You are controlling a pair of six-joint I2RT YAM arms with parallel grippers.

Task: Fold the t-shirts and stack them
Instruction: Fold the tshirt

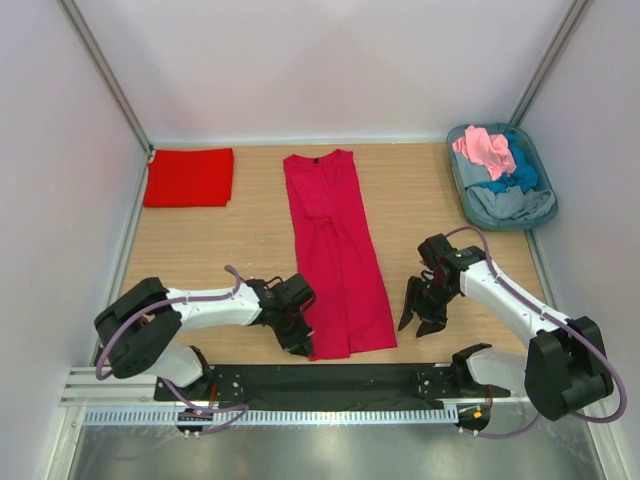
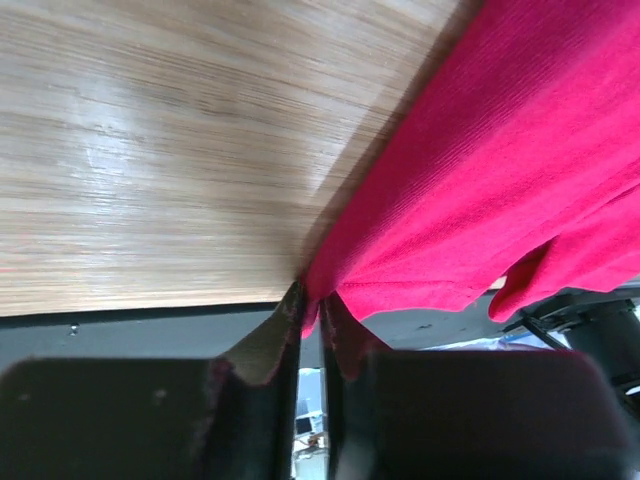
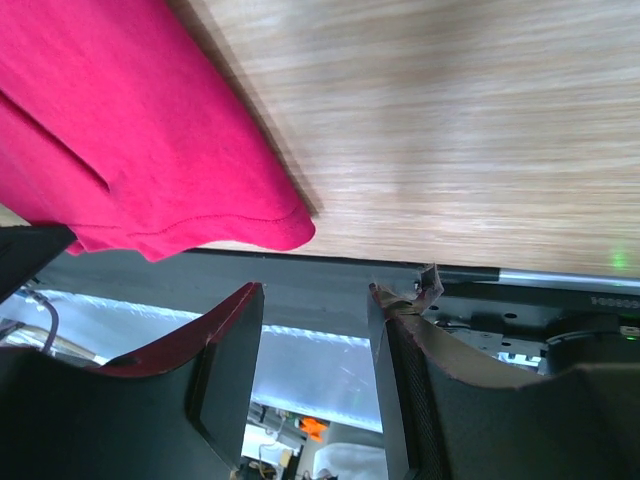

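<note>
A crimson t-shirt (image 1: pixel 337 250) lies folded into a long strip down the middle of the table, collar at the far end. My left gripper (image 1: pixel 300 343) is shut on its near left hem corner, as the left wrist view (image 2: pixel 318 300) shows. My right gripper (image 1: pixel 418 310) is open and empty, to the right of the shirt's near right corner (image 3: pixel 285 230), not touching it. A scarlet t-shirt (image 1: pixel 189 177) lies folded at the far left. Pink (image 1: pixel 484 148), blue (image 1: pixel 521 172) and grey (image 1: pixel 508 203) shirts sit in the tub.
The grey-blue oval tub (image 1: pixel 458 170) stands at the far right corner. A black mat (image 1: pixel 330 385) and metal rail run along the table's near edge. White walls close in the left, right and back.
</note>
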